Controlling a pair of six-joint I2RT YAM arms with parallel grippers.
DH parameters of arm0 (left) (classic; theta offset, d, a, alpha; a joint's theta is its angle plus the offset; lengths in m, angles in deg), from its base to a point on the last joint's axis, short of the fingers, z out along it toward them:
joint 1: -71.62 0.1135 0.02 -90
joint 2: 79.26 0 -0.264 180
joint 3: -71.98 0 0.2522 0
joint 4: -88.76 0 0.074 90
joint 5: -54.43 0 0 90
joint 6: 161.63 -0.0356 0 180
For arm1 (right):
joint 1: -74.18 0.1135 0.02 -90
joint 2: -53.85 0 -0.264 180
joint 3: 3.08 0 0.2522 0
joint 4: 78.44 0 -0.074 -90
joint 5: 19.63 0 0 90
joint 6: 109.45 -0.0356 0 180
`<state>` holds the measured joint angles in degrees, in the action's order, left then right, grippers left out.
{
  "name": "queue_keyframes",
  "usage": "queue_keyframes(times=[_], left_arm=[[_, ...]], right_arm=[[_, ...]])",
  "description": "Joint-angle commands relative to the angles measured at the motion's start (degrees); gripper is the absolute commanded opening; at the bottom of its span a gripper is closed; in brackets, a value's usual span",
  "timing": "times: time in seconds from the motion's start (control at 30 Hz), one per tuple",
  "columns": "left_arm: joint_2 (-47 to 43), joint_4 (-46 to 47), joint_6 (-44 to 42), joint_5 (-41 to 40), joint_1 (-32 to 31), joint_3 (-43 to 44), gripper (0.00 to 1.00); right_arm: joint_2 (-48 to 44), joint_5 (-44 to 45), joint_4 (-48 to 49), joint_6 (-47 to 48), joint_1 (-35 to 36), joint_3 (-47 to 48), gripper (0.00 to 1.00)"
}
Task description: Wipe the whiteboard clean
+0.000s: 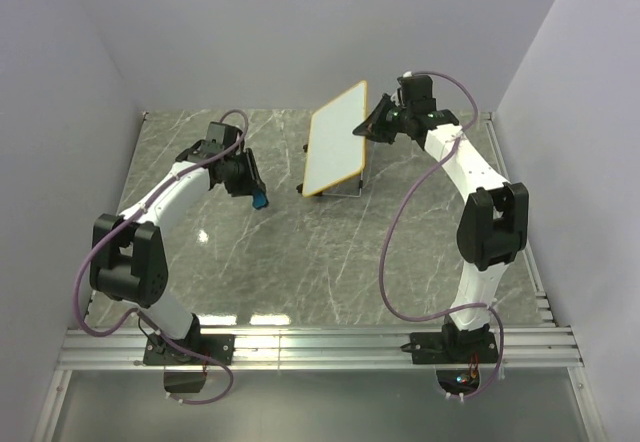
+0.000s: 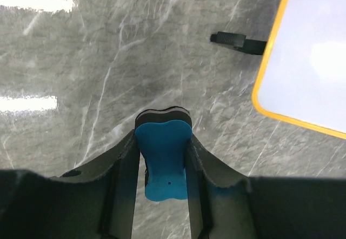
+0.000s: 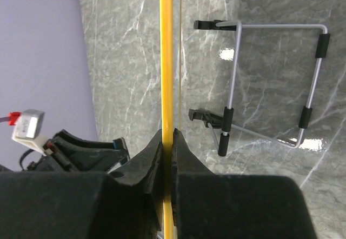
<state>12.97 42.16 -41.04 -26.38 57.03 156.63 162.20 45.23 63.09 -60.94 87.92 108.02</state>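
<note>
The whiteboard [image 1: 337,139], white with a thin yellow-tan frame, is held tilted above the table at the back centre. My right gripper [image 1: 373,126] is shut on its right edge. In the right wrist view the frame [image 3: 166,60] runs edge-on between the closed jaws of the right gripper [image 3: 167,141]. My left gripper [image 1: 255,192] hovers left of the board, shut on a small blue eraser [image 1: 259,201]. From the left wrist, the eraser [image 2: 164,158] sits pinched between the fingers [image 2: 124,163], and the blank white board [image 2: 311,55] lies to the upper right, apart from it.
A wire stand with black feet [image 3: 270,82] lies on the grey marble table [image 1: 330,262] under the board; one of the black feet [image 2: 232,39] shows beside the board. Pale walls enclose three sides. The left arm [image 3: 75,152] appears at the lower left of the right wrist view.
</note>
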Motion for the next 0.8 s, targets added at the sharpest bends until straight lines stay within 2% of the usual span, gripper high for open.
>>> queue_keyframes(times=[0.0, 0.57, 0.67, 0.73, 0.77], left_arm=[[0.23, -0.29, -1.50, 0.57, 0.18, 3.11, 0.00], [-0.12, -2.05, -2.37, -0.66, 2.02, 1.71, 0.00], [0.94, -1.09, -2.55, -1.37, 2.63, 0.13, 0.00], [2.25, -0.39, -2.99, -1.98, 2.81, -0.49, 0.00], [2.61, -0.03, -3.25, -2.59, 2.90, -1.19, 0.00]], right_arm=[[-3.42, -1.58, 5.29, -0.87, 0.41, -0.56, 0.00], [-1.66, 0.63, 4.93, 0.98, 0.76, -3.64, 0.00], [-2.10, 0.62, 4.85, 1.24, 0.68, -4.96, 0.14], [-2.45, 0.62, 4.15, 2.20, 0.76, -5.14, 0.31], [-2.53, 0.71, 3.88, 2.56, 0.68, -5.32, 0.35]])
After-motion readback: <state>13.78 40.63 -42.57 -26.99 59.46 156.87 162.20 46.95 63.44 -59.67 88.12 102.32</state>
